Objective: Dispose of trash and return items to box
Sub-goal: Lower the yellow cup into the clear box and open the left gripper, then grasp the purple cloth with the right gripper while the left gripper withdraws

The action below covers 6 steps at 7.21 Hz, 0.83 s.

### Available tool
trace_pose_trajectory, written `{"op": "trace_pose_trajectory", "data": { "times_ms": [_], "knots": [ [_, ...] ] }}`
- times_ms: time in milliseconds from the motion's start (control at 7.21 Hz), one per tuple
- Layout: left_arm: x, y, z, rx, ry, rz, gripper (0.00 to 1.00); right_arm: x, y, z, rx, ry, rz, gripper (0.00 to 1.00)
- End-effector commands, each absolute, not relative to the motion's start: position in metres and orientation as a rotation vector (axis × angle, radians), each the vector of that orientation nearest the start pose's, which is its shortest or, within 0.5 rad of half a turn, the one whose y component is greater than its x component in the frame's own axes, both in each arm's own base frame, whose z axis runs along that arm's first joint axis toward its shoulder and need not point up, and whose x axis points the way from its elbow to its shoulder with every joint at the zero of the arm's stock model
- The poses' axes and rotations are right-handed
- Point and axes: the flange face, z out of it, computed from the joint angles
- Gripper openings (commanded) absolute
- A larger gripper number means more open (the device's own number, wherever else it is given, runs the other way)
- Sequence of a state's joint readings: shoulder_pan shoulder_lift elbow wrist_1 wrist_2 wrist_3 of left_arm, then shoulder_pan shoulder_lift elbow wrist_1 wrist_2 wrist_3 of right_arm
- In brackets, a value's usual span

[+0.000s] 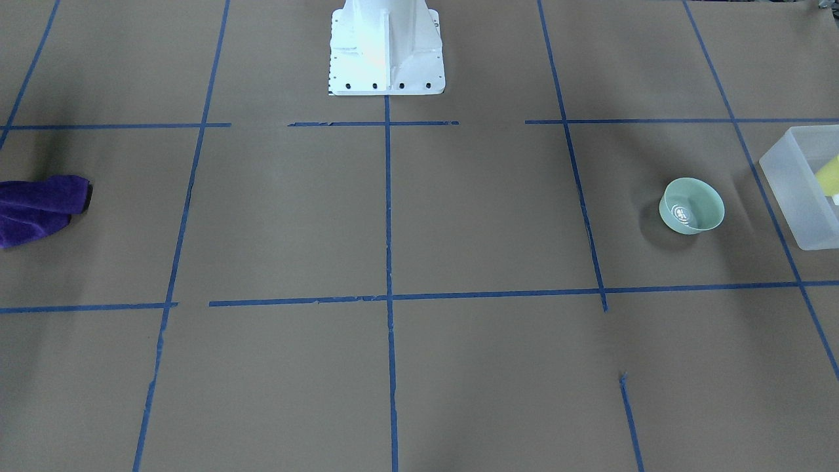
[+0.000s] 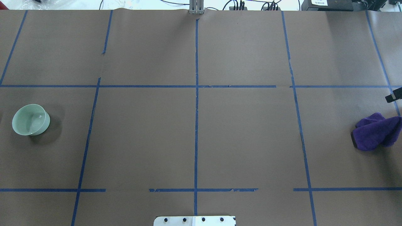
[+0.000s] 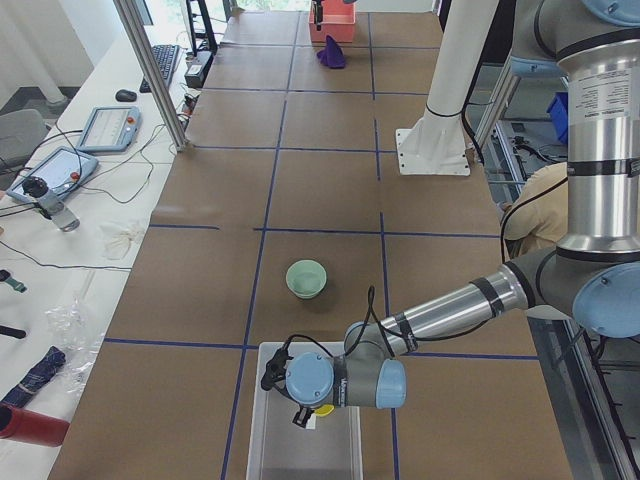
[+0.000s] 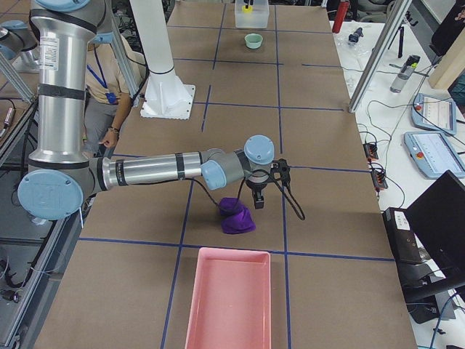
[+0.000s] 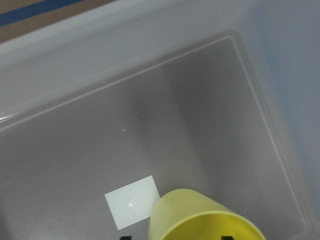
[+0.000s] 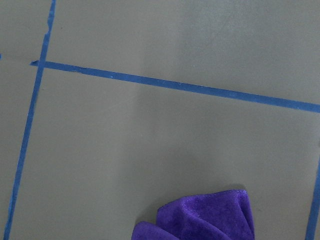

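Note:
My left gripper is opening above a yellow cup inside the clear plastic box; only its two fingertips show at the view's bottom edge. The cup and box also show at the front view's right edge. A pale green bowl stands on the table near the box. A crumpled purple cloth lies at the far right. My right gripper hovers just above and beyond the cloth. It is open.
A pink tray stands at the table's right end, past the cloth. A white label lies on the box floor. The robot's white base is at the table's rear middle. Blue tape lines mark the brown table.

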<state>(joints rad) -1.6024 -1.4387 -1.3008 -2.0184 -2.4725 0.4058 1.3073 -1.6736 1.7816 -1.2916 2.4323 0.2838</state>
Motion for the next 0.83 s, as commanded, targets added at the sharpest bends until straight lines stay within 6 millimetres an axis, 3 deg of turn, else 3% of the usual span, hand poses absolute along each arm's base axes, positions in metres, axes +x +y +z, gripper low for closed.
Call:
{"op": "trace_pose_trajectory", "data": {
  "times_ms": [0,139,416,694],
  "knots": [
    [-0.116,-0.412,0.724,0.308,0.814,0.285,1.0,-0.078,-0.46,0.565,0.107,-0.914,-0.168,1.0],
    [-0.122,-0.421,0.673,0.277,0.774,0.271,1.0,-0.084,-0.459,0.558,0.082,-0.919,-0.116,1.0],
    [-0.125,-0.424,0.609,0.277,0.747,0.167,1.0,-0.091,-0.421,0.593,0.079,-0.869,-0.126,1.0],
    [-0.123,-0.424,0.594,0.273,0.764,0.098,1.0,-0.1,-0.403,0.621,0.049,-0.769,-0.126,1.0]
  ]
}}
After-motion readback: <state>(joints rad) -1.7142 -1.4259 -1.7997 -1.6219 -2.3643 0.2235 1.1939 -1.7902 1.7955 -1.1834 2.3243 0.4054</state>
